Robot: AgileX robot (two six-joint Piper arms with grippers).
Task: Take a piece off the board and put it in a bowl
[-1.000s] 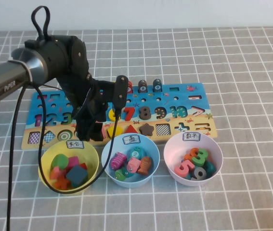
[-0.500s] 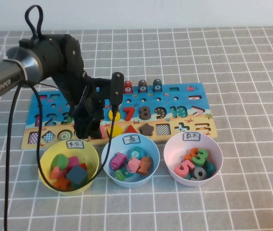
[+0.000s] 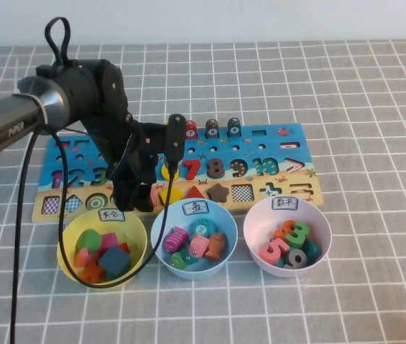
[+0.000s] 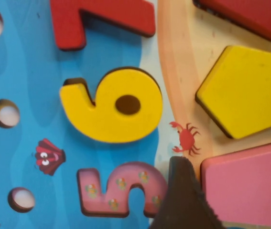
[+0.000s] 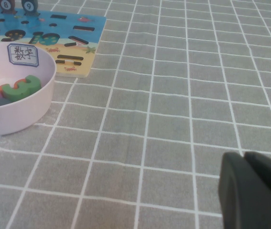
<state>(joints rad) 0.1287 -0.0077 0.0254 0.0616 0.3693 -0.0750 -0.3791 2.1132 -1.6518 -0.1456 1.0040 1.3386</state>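
The left gripper (image 3: 132, 195) hides the piece (image 4: 246, 185) on the board (image 3: 288, 188); grip unclear; the right gripper (image 5: 250, 191) seems shut.

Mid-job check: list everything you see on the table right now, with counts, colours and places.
board: one, blue and tan, across the table's middle
piece: one, salmon-pink square, in the board's shape row beside the yellow pentagon
yellow bowl: one, nearest the robot's left, holding shape blocks
light blue bowl: one, middle, in front of the board
pale pink bowl: one, rightmost, holding numbers
left gripper: one, black, low over the board's shape row
right gripper: one, black, above bare tablecloth, away from the board
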